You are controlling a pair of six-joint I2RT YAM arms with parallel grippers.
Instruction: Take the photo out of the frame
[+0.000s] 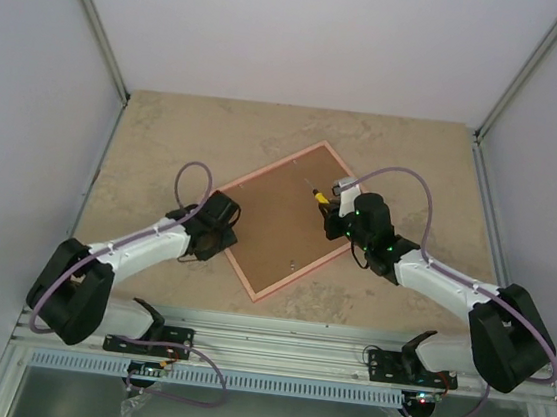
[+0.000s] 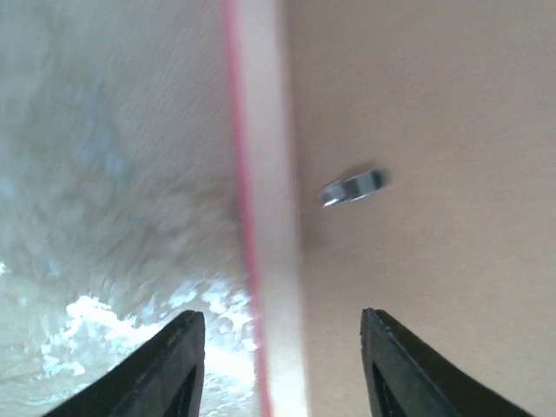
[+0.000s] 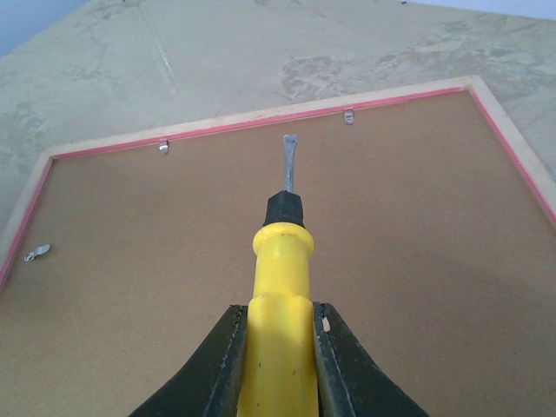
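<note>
The frame (image 1: 262, 177) lies face down in the middle of the table, its brown fibreboard back (image 1: 278, 231) up and a thin pink rim around it. The photo is hidden beneath that back. My left gripper (image 1: 228, 225) hovers open over the frame's left edge (image 2: 269, 217), one finger on each side of it and nothing gripped. A small metal clip (image 2: 352, 187) lies just ahead on the board. My right gripper (image 3: 279, 311) is shut on a yellow-handled screwdriver (image 3: 280, 278). The blade points across the board (image 3: 417, 226) toward the far rim.
More metal clips sit along the frame's inner edge: two at the far rim (image 3: 162, 148) (image 3: 348, 115) and one at the near right. The beige marbled table (image 1: 166, 135) is walled in by white panels on three sides.
</note>
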